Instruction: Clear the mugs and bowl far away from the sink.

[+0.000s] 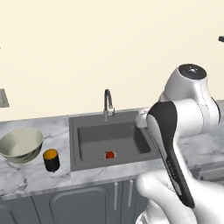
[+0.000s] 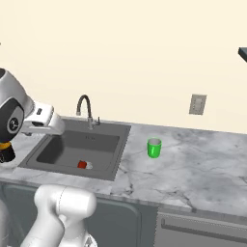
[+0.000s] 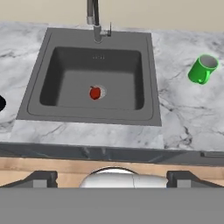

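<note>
Sink (image 3: 94,83) in marble surface (image 3: 183,113), bowl (image 1: 21,144) and black mug (image 1: 51,160) left of it, green mug (image 2: 154,147) right, fingers (image 3: 40,179) spread apart above the front edge.

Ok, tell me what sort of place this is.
A kitchen, rendered rather than real: a marble-look counter with a recessed sink and gooseneck faucet, cabinet doors below, and a bowl beside it.

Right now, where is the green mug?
The green mug stands upright on the marble counter to the right of the sink, apart from its rim; the hand view shows it there too.
</note>
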Motion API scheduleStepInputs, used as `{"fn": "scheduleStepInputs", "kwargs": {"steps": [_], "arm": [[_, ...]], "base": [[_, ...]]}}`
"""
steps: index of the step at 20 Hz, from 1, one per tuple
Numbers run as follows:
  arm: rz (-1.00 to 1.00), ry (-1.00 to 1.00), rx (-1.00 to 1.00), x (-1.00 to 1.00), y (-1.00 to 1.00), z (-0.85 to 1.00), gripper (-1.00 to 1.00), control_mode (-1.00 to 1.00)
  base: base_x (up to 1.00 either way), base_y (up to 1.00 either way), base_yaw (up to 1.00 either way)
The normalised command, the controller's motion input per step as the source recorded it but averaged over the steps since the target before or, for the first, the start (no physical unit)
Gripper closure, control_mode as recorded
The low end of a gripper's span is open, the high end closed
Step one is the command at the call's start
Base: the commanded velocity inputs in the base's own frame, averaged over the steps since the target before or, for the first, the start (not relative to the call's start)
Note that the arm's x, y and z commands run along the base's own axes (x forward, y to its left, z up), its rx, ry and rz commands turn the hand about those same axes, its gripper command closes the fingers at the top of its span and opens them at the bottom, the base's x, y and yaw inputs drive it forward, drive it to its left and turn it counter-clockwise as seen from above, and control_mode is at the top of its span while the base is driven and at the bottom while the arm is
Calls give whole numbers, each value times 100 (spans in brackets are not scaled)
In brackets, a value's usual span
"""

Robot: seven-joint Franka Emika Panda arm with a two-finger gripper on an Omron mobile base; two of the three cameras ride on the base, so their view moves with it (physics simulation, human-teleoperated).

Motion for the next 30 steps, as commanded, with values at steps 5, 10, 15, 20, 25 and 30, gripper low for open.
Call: {"fn": "scheduleStepInputs", "kwargs": {"steps": [5, 10, 15, 20, 25, 30], "arm": [[1, 5, 3, 0, 95, 19, -100, -100], [0, 0, 0, 0, 0, 0, -100, 100], [0, 0, 0, 0, 0, 0, -100, 100], [0, 0, 0, 0, 0, 0, -100, 100], [0, 0, 0, 0, 0, 0, -100, 100], [0, 0, 0, 0, 0, 0, -100, 100]], "base": [[0, 0, 0], [-1, 84, 7], [-12, 99, 10], [-2, 56, 6], [0, -16, 3], [6, -34, 20]]}}
